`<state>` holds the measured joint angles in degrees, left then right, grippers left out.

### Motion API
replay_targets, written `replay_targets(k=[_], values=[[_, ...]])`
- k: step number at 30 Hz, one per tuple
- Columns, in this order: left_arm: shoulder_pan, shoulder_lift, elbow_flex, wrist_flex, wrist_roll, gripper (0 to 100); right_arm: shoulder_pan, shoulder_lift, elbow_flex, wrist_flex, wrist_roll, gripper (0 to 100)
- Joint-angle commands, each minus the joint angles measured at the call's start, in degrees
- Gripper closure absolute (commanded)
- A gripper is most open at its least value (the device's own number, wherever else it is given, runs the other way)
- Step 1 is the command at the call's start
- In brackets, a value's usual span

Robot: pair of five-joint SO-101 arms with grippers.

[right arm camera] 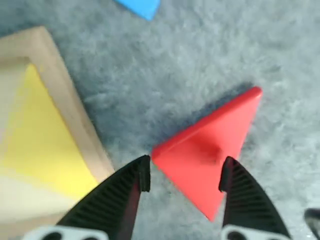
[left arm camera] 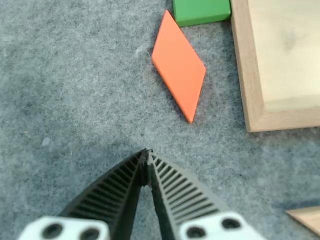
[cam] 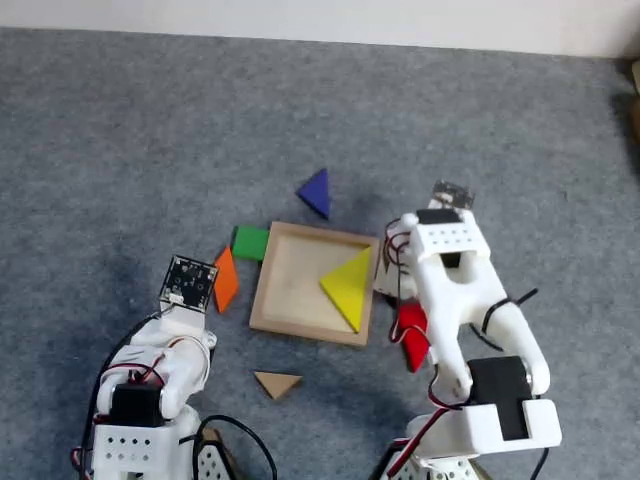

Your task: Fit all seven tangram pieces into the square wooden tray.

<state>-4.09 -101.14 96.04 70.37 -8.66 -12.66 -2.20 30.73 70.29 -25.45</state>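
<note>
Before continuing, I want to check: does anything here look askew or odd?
The red triangle beside the tray seems tilted, one corner raised over a shadow, at the open right claw. Nothing else stands out.

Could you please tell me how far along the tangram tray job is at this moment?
Done: only the yellow triangle lies inside the square wooden tray. In hand: the right gripper is open astride the red triangle beside the tray. Remaining: that one plus the orange parallelogram, green square, dark blue triangle, light blue piece and plain wooden triangle, all on the grey carpet. The left gripper is shut, empty.
</note>
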Motion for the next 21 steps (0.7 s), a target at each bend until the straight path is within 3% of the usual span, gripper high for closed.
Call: replay_targets(k=[1,6,10,14,16,21], values=[[-0.75,-3.03,1.19,0.35,-0.44,99,0.04,-1.27,-6.64,4.26,4.04,78.9],[-0.75,-3.03,1.19,0.35,-0.44,99,-1.63,-1.10,-10.86,6.99,7.91,78.9],[-0.75,-3.03,1.19,0.35,-0.44,99,-1.98,-0.66,-11.03,6.46,2.90,78.2],[-0.75,-3.03,1.19,0.35,-0.44,99,-1.63,-0.57,-8.57,5.49,-1.05,67.5],[-0.75,-3.03,1.19,0.35,-0.44,99,-1.71,-0.57,-5.58,3.47,-1.93,62.9],[-0.75,-3.03,1.19,0.35,-0.44,99,-1.19,-0.57,3.21,-7.34,-2.02,62.7]])
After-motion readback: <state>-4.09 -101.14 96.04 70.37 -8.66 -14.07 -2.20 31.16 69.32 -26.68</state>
